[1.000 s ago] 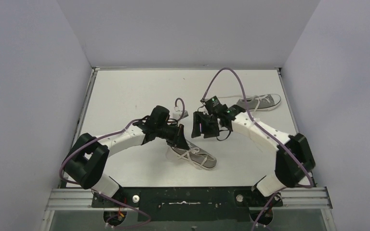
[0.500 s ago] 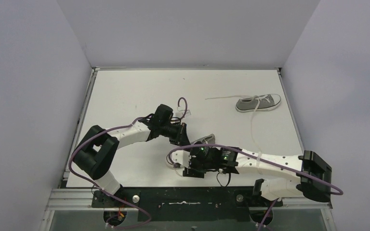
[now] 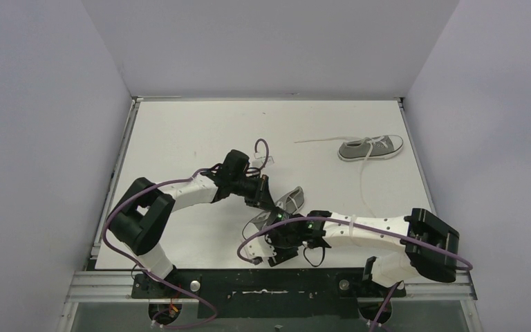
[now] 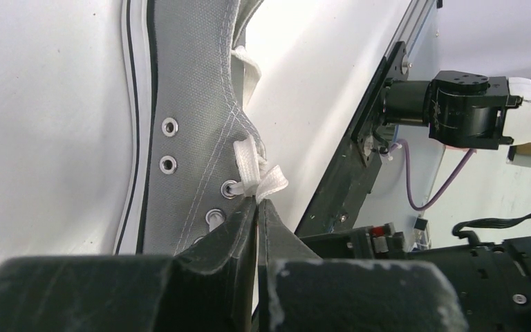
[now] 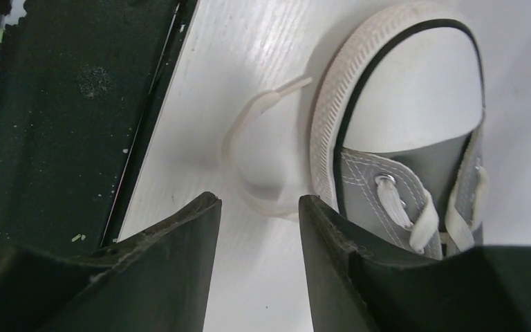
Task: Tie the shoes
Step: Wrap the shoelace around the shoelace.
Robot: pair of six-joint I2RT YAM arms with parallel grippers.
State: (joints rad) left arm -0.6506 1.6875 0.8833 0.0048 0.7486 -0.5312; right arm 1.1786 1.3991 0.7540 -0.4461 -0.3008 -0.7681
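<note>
One white counter (image 3: 180, 138), two arms, two shoes.

At 2 o'clock on the counter sits the far grey canvas low-top sneaker (image 3: 371, 147). It's untied, white laces trailing loose, no arm near it.

Around 6 o'clock, close to the near edge and between both arms, lies the near grey canvas sneaker (image 3: 292, 201). That's the one being worked.

The left pincer (image 4: 257, 202) has its jaws together, tips right against the white flat lace (image 4: 257, 174) where it exits an upper eyelet. Can't tell whether the lace is actually nipped.

The right pincer (image 5: 258, 225) is low at the toe end, jaws apart, nothing held. Just past its fingers, at 12 o'clock in the wrist view, the loose curled lace end (image 5: 245, 166) lies on the counter.

Step, as I read it: gathering the two lace ends, before any crossing. No knot visible on either shoe.

Next move: right drops onto that curl, centres it between the jaws, and pinches clear of the white rubber toe cap (image 5: 415, 76). Risk: the flat lace slides out.
</note>
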